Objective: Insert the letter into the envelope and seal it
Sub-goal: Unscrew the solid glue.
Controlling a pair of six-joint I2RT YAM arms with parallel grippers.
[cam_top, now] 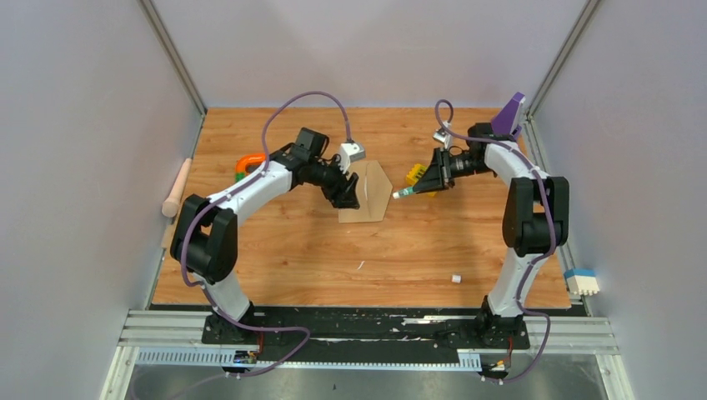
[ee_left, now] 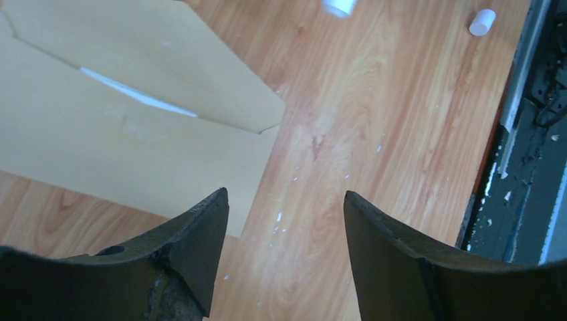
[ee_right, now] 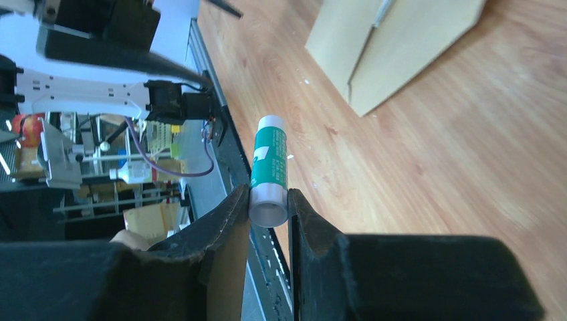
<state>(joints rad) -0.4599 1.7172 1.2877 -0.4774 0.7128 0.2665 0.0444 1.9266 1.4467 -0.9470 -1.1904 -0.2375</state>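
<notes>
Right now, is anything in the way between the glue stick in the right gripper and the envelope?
Nothing visible. Only wooden tabletop lies between the right gripper's glue stick and the envelope. The open left gripper sits at the envelope's opposite side.

Tan, white and green over orange-brown

The envelope (ee_left: pixel 114 154) is seen in plain tan-brown, crossed by a thin white strip (ee_left: pixel 137 93); the table (ee_left: pixel 388 120) is grained orange-brown; the glue stick (ee_right: pixel 269 160) is coloured green and white, with a grey end.
</notes>
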